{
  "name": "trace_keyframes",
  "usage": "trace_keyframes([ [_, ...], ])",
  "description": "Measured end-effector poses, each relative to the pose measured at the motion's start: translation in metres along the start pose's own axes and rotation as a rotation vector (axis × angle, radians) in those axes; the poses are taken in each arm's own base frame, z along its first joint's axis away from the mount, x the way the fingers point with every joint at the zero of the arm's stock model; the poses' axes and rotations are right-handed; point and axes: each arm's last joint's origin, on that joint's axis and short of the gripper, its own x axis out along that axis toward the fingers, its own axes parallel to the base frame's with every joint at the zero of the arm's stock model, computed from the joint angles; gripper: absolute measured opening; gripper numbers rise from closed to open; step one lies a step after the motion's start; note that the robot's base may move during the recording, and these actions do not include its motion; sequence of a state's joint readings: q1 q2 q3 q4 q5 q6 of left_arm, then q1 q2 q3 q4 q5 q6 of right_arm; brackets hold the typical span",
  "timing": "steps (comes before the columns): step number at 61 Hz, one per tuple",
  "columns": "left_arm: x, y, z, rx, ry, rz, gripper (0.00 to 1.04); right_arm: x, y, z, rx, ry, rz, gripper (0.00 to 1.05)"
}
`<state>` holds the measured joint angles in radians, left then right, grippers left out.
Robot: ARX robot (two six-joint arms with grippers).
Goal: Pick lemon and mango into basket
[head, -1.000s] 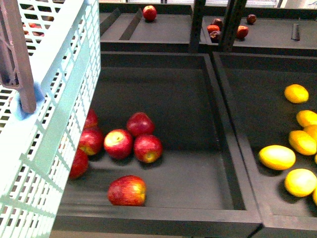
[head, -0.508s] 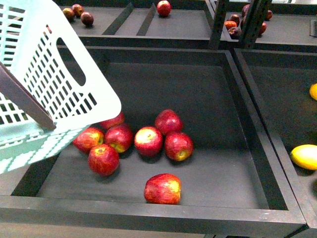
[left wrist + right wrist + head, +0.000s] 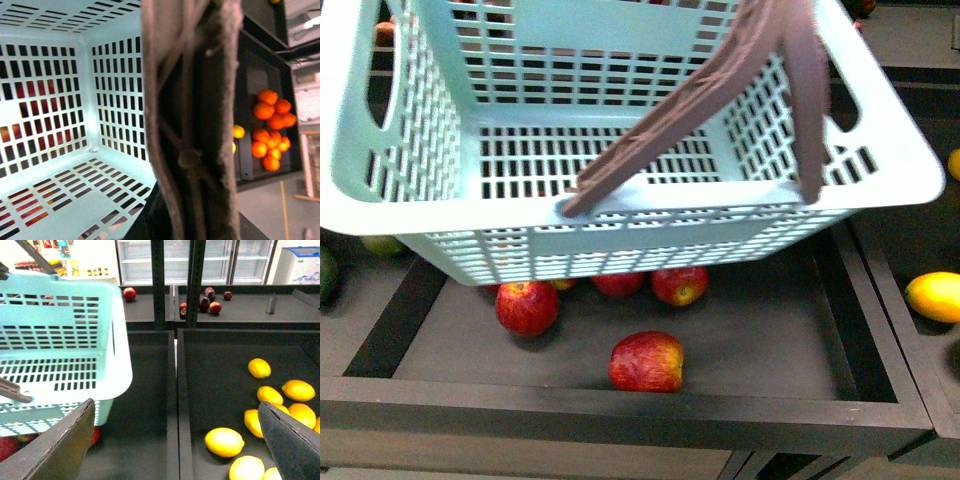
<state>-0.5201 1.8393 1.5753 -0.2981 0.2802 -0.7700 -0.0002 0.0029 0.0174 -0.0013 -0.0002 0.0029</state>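
Aqua plastic fills the front view as the basket (image 3: pixel 470 215) hangs above a dark bin (image 3: pixel 790 340) of red apples (image 3: pixel 646 362), its brown ribbed handle (image 3: pixel 690 110) slanting across the open top. Several apples show just under the basket's near wall, and one sits alone near the bin's front edge.

From the left wrist camera the handle (image 3: pixel 190 125) runs close across the lens, with the basket's slotted walls behind it and red showing through the slots. The left tool is clamped on the handle. Oranges (image 3: pixel 270 130) are heaped in a bin beyond the basket's side.

The right tool (image 3: pixel 176 405) is spread wide with nothing between its fingers (image 3: pixel 65 440), poised over the divider between the apple bin and the neighbouring bin (image 3: pixel 210 365) on the right. In that bin a small plump lemon (image 3: pixel 259 368) lies toward the back edge. A longer yellow fruit, seemingly the mango (image 3: pixel 224 441), rests near the front left corner, well apart from the basket. More yellow fruits (image 3: pixel 298 390) cluster along the right edge.
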Motion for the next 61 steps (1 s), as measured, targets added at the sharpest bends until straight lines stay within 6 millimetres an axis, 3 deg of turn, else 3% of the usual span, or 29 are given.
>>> trace_keyframes([
  [7, 0.002, -0.018, -0.011, 0.002, 0.032, -0.08, 0.05, 0.0, 0.0, 0.0, 0.0, 0.0, 0.0, 0.96],
  [23, 0.002, -0.017, -0.01, -0.008, 0.016, -0.066, 0.05, 0.0, 0.0, 0.0, 0.003, 0.003, 0.002, 0.96],
  [32, 0.001, -0.014, -0.007, -0.011, 0.0, -0.052, 0.05, 0.003, -0.001, -0.002, 0.229, 0.216, 0.013, 0.96],
  [43, 0.001, -0.015, -0.008, -0.011, 0.015, -0.066, 0.05, 0.014, -0.014, 0.033, 0.375, 0.081, -0.008, 0.96],
  [51, 0.002, -0.017, -0.01, -0.01, 0.024, -0.074, 0.05, 0.047, -0.031, 0.047, 0.381, 0.061, -0.082, 0.96],
  [56, 0.002, -0.017, -0.009, -0.01, 0.016, -0.067, 0.05, 0.101, -0.048, 0.039, 0.401, 0.169, -0.16, 0.96],
  [61, 0.002, -0.017, -0.009, -0.01, 0.013, -0.064, 0.04, 0.142, -0.061, 0.021, 0.432, 0.307, -0.241, 0.96],
])
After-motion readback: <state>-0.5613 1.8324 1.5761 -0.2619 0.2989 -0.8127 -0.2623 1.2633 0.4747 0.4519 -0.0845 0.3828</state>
